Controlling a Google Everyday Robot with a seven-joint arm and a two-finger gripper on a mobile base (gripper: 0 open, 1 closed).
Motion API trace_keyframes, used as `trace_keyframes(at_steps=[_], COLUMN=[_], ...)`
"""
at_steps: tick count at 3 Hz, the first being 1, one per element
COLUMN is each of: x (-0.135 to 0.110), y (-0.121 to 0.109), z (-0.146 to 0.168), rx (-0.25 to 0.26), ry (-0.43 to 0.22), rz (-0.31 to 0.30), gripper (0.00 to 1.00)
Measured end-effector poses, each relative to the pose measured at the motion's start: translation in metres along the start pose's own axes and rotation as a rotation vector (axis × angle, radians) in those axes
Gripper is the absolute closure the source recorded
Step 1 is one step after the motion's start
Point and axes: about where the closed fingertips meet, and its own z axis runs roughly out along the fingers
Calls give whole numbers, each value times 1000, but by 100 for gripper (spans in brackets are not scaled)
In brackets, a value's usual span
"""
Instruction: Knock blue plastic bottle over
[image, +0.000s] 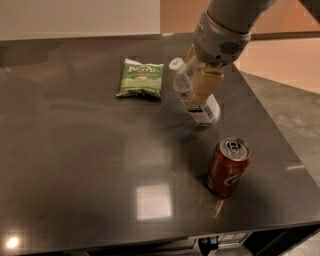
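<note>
The blue plastic bottle (200, 107) is held tilted over the desk (75, 165), its cap tipped toward 10 o'clock. The gripper (196, 80) straddles it from 1 o'clock, fingers (206, 82) closed on it, one across its front. A red can (228, 167) stands at its 5 o'clock.

Grey cylindrical wrist (220, 37) with vent grille bears a tan end effector (198, 80) above the table's (75, 175) rear.

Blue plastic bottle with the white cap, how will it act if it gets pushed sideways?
The small clear bluish plastic bottle is gripped between the hand's fingers, so it likely stays put in the grip. Round-bodied, it may roll if let go on the smooth dark table.
</note>
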Motion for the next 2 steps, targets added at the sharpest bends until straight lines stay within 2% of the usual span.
trace_keyframes(at_steps=[1,2], x=[3,4], y=[8,11], z=[13,24], rx=[-31,-65], ry=[68,97], rz=[-72,-128], gripper=[82,58])
